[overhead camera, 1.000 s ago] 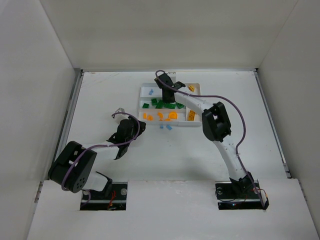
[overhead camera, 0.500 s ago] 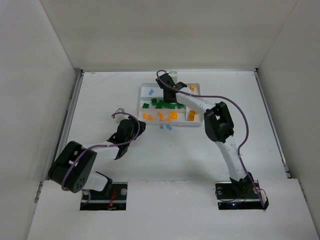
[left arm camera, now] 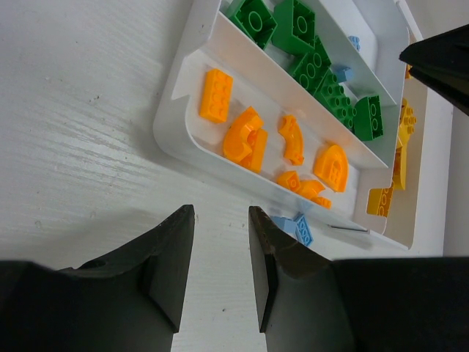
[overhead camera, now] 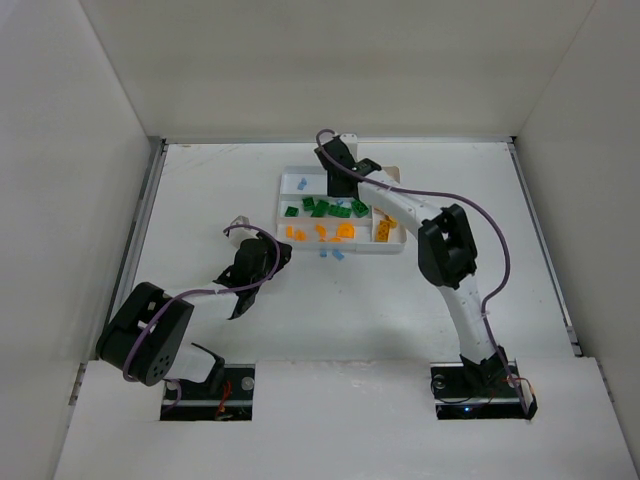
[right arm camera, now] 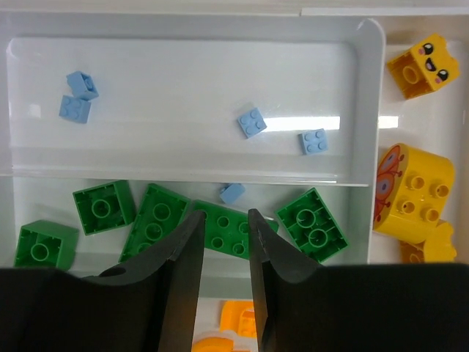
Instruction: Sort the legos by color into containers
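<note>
Legos sit mostly in the white tray (right arm camera: 183, 73): light blue bricks (right arm camera: 251, 122) in the far slot, green bricks (right arm camera: 161, 220) in the middle with one light blue piece among them, orange pieces (left arm camera: 245, 139) in the near slot and yellow ones (right arm camera: 414, 194) in the end slot. Loose blue bits (overhead camera: 330, 254) lie on the white worktop (overhead camera: 200, 200) just outside the tray, and plain white walls (overhead camera: 330, 60) stand on three sides. Right tool (right arm camera: 220, 249) is over the green slot and left tool (left arm camera: 220, 249) over bare worktop, both slightly parted and empty; from above the right arm hides part of the far slot.
</note>
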You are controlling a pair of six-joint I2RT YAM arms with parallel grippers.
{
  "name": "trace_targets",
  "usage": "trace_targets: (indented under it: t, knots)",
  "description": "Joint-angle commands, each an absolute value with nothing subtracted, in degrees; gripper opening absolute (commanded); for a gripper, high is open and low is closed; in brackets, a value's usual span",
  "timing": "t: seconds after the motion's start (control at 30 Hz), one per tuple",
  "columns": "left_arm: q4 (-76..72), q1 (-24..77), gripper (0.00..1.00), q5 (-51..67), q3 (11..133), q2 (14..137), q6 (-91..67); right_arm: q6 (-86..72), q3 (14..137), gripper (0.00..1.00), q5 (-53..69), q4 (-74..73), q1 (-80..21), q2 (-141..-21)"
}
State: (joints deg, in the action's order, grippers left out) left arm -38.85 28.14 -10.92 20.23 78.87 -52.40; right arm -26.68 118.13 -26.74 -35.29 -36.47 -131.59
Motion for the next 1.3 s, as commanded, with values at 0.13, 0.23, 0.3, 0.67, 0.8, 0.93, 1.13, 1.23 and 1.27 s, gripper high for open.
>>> trace_targets:
  t: [0.13,0.23,0.3,0.67,0.8,0.93,1.13,1.23,1.27]
  knots:
    - [-41.22,28.43,0.33,-11.16,20.04,77.17,-52.03,-19.96,121.38,0.40,-23.12,-34.54,-36.08,-134.38]
    - [-41.22,28.43,0.33,-11.16,19.95,76.99,-52.03,-13.12,119.80,0.40,-21.89,-34.37,-36.25,-133.77]
    - [-41.22,28.43,0.33,-11.16,19.95,76.99,-52.03,-7.33,117.96,0.41,-21.97,-33.40,-36.25,-133.07]
    - [-41.22,29.13,0.33,-11.34,20.39,77.61,-51.86,2.72,117.07,0.44,-15.30,-30.50,-36.17,-133.94]
    - [-41.22,29.31,0.33,-11.34,20.48,77.70,-51.86,2.37,117.77,0.42,-13.54,-29.97,-35.90,-135.44]
    - [-41.22,29.22,0.33,-11.43,20.39,77.34,-51.86,2.02,118.13,0.38,-13.62,-29.97,-35.73,-136.41]
    - [-41.22,29.13,0.33,-11.43,20.30,77.34,-51.86,1.15,117.95,0.34,-14.85,-29.97,-35.64,-136.50]
    - [-41.22,29.31,0.33,-11.43,20.39,77.43,-51.86,0.70,116.29,0.32,-17.30,-29.01,-35.64,-135.71]
    - [-41.22,29.40,0.33,-11.43,20.39,77.61,-51.86,0.53,115.24,0.32,-18.18,-28.05,-35.72,-135.18]
